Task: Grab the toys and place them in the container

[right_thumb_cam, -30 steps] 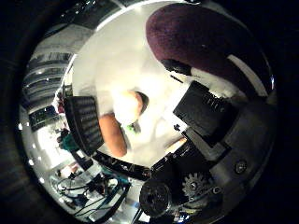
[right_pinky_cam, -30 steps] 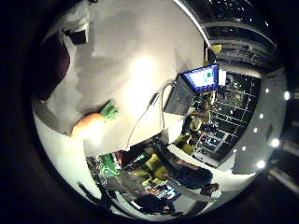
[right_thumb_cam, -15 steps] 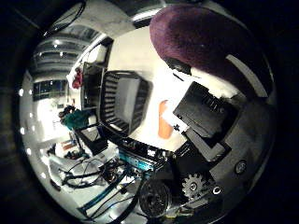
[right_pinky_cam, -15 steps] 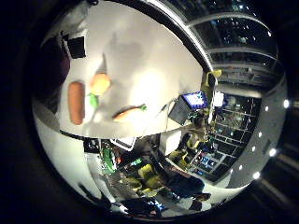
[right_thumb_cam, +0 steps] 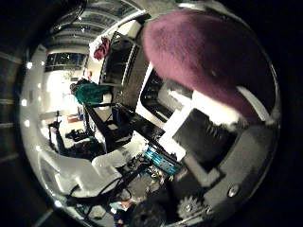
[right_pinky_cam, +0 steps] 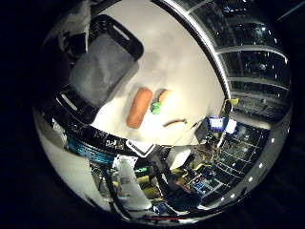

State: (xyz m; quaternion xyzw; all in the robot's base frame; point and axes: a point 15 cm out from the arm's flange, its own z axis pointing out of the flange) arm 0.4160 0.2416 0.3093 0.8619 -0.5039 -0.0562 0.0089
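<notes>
A dark slatted container (right_pinky_cam: 102, 67) is seen on the white table (right_pinky_cam: 190, 71) in the little finger side view; its near rim is cut off by shadow, and whether anything lies inside cannot be made out. Just beside it on the table, outside its wall, lies a long orange toy (right_pinky_cam: 139, 107). Next to that a smaller orange toy with a green part (right_pinky_cam: 159, 101) is seen, the two very close, though contact cannot be judged. A thin orange toy (right_pinky_cam: 174, 123) lies a little apart from both, near the table edge; its form is too small to be told.

In the thumb side view a large purple toy (right_thumb_cam: 208, 52) fills much of the frame, close against the palm. It is pressed against the black and white parts of the hand (right_thumb_cam: 213, 151), with a white finger part laid along its side, so the toy is held in the hand, though how the fingers wrap it is hidden behind the toy itself.
</notes>
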